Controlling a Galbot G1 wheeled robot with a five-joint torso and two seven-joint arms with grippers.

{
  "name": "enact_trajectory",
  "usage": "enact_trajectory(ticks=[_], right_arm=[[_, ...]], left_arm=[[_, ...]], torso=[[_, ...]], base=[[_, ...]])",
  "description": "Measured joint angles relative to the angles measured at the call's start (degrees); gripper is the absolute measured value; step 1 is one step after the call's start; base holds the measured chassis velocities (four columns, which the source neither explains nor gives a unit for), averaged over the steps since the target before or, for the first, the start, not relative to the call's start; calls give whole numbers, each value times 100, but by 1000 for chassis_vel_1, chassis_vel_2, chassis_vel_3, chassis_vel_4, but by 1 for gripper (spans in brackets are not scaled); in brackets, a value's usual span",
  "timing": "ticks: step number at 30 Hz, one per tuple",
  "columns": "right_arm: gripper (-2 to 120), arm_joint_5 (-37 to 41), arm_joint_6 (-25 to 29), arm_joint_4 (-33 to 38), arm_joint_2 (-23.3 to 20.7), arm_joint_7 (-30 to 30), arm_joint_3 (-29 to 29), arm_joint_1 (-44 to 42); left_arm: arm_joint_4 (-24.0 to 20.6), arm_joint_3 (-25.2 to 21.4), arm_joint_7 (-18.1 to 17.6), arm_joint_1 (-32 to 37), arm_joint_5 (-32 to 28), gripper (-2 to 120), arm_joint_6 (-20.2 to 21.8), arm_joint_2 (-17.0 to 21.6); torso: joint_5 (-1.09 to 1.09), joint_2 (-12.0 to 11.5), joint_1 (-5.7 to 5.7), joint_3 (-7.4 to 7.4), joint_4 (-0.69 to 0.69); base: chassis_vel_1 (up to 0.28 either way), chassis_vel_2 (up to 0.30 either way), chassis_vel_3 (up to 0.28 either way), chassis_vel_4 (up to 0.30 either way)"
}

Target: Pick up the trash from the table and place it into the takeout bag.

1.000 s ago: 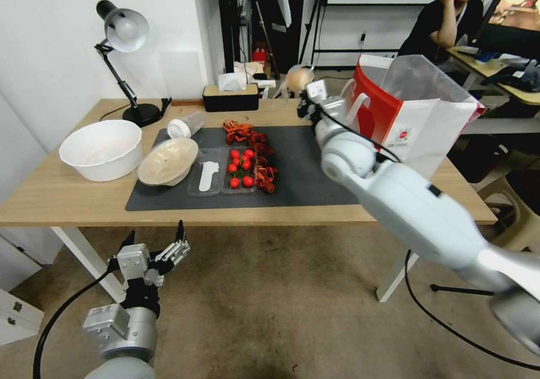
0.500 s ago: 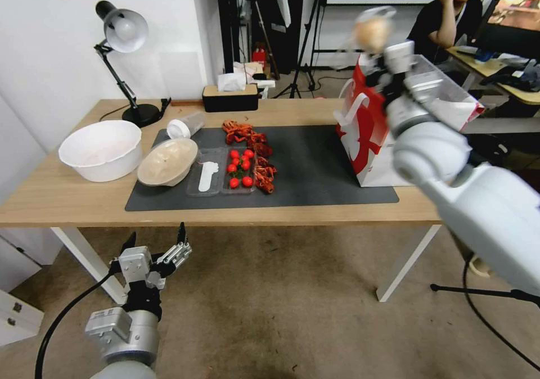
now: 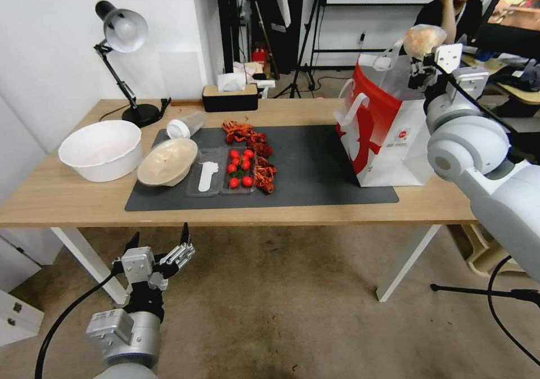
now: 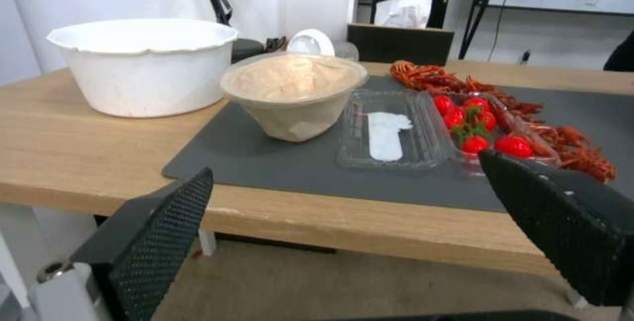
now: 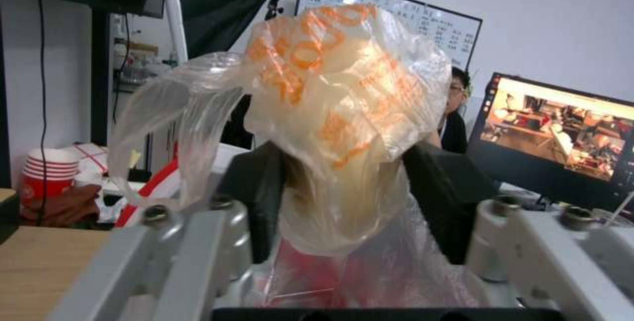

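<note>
We see the right gripper (image 3: 423, 58) opening to release the wrapped lump (image 3: 423, 37), raised above the open mouth of the takeout bag (image 3: 388, 134), which stands on the right end of the table (image 3: 67, 199). The left gripper (image 3: 158, 243) hangs low before the table's front edge, fingers (image 4: 165, 232) spread apart. The tan bowl (image 3: 167, 161) and the lidded tub (image 3: 185, 126) lie on the mat (image 3: 315, 171).

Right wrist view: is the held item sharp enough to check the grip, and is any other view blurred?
Right wrist view: beige lump in clear wrap reads clearly, between the right gripper's opening fingers; background monitor glows bright. Head view: sharp, wide-angle bend at the edges. Left wrist view: left gripper fingers soft, table clear.
</note>
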Motion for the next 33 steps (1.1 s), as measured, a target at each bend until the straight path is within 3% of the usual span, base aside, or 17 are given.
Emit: enact_trajectory(ticks=[1, 2, 4, 5, 8, 9, 11, 14, 27, 33], right_arm=[[40, 7, -1, -1, 0, 0, 3, -2], [55, 24, -7, -3, -1, 3, 8, -6], [55, 24, -7, -3, -1, 3, 8, -6], [67, 75, -27, -4, -9, 9, 13, -11], [73, 105, -42, -2, -21, 21, 15, -13], [84, 119, -53, 5, -36, 31, 16, -14], [93, 146, -70, 24, -68, 43, 24, -13], [99, 183, -80, 32, -85, 78, 33, -14], [100, 317, 126, 207, -161, 71, 78, -144], [100, 923, 1037, 633, -231, -415, 159, -433]], left_arm=[[-1, 1, 0, 1, 0, 100, 0, 0], [-6, 4, -1, 6, 0, 100, 0, 0], [-6, 4, -1, 6, 0, 100, 0, 0], [-16, 6, -6, 14, 0, 100, -1, 2], [-34, 6, -9, 25, -4, 100, -1, 6], [-56, 2, -11, 32, -10, 100, -1, 13], [-86, -6, -13, 46, -15, 100, -1, 20], [-109, -8, -17, 61, -20, 100, -1, 26], [-146, -8, -26, 46, -40, 100, -1, 54], [-172, -31, -25, 57, -54, 100, 2, 62]], torso=[[0, 0, 0, 0, 0], [0, 0, 0, 0, 0], [0, 0, 0, 0, 0], [0, 0, 0, 0, 1], [-1, 0, 0, 0, 1], [-1, 0, 0, 0, 1], [-1, 0, 0, 0, 1], [-1, 0, 0, 0, 0], [-1, 0, 0, 0, 0], [-2, 0, 0, 0, 1]], base=[[0, 0, 0, 0], [0, 0, 0, 0], [0, 0, 0, 0], [0, 0, 0, 0], [0, 0, 0, 0], [0, 0, 0, 0], [0, 0, 0, 0], [0, 0, 0, 0], [0, 0, 0, 0], [0, 0, 0, 0]])
